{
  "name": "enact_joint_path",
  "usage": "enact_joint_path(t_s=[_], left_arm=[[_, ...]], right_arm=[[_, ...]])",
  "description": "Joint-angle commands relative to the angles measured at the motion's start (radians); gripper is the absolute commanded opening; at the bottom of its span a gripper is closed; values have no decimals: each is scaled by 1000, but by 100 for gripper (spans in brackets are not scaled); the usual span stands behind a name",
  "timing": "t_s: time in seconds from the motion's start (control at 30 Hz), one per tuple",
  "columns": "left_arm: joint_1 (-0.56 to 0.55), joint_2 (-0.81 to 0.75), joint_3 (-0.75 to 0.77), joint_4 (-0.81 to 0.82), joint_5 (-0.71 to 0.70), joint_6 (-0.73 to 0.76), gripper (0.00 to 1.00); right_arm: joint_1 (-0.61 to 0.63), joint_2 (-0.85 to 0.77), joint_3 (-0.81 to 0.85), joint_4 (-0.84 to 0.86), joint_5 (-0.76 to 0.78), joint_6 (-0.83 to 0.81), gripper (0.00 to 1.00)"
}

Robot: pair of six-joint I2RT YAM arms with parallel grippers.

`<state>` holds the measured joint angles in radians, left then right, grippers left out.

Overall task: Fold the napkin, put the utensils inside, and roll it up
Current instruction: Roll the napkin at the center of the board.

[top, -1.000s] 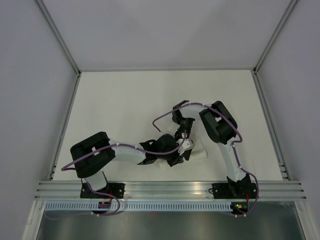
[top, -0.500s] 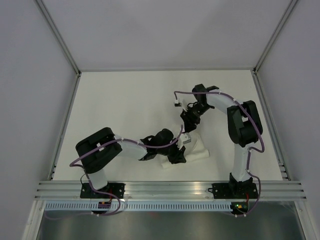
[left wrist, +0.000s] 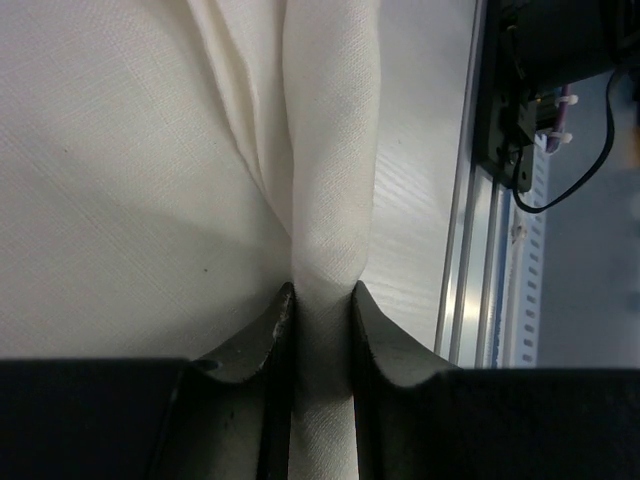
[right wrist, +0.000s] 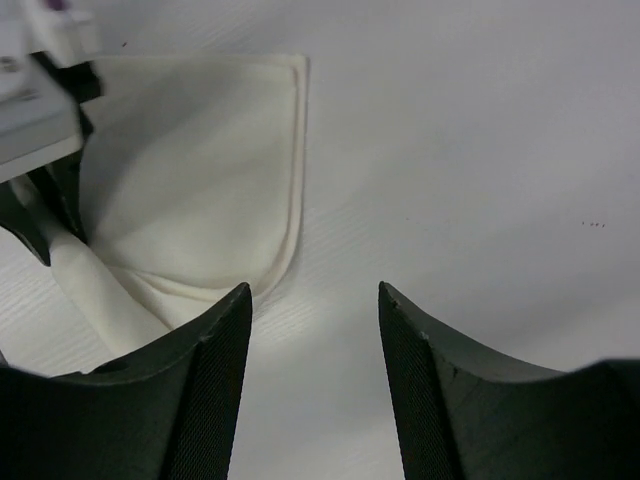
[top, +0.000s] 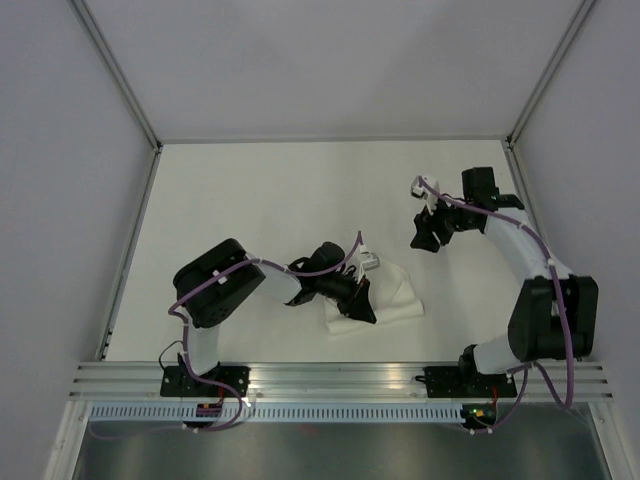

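On the off-white table, closed in by pale panels and edged by an aluminium rail along the near side, the napkin lay bunched and partly folded rather than flat. The left arm reached across its near-left part, so in the overhead view that portion was hidden under the wrist. The left gripper was closed nearly tight on a raised, rolled ridge of the cloth. The ridge ran straight ahead from between its fingers, and the pinched stretch was covered by the fingers themselves. Flatter cloth spread to the left of them. To their right were a strip of bare table, then the rail and a black bracket with a thin black cable. The right gripper hung well apart from this, its dark fingers spread wide with only bare tabletop between them and nothing held. A hemmed corner of the napkin lay ahead and to the left of its left finger, near but not touching. The other gripper's body blocked the cloth's far-left edge in that view.
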<state>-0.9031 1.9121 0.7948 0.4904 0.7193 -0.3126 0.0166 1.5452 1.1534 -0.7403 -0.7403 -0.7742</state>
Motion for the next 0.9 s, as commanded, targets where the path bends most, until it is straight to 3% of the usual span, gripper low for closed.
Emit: enact_joint_path(t_s=[0.0,0.3,0.53,0.8,0.87], left_arm=[[16,106,15,-131,84,-66,2],[36,269,133,-197,183,-190,2],[56,315,175,-274,154,-235,3],[64,357,190,-262,157,-295,3],[63,352,185,-263,154,-295,3]], right_arm=[[51,-183,-150,128,51,-114,60],[176,-488,-434,-22,73,-364,60],[411,-646,-569,42,234,-263,60],[683,-691,-661,142,442,-116,58],[694,-695,-659,151,475,-119,59]])
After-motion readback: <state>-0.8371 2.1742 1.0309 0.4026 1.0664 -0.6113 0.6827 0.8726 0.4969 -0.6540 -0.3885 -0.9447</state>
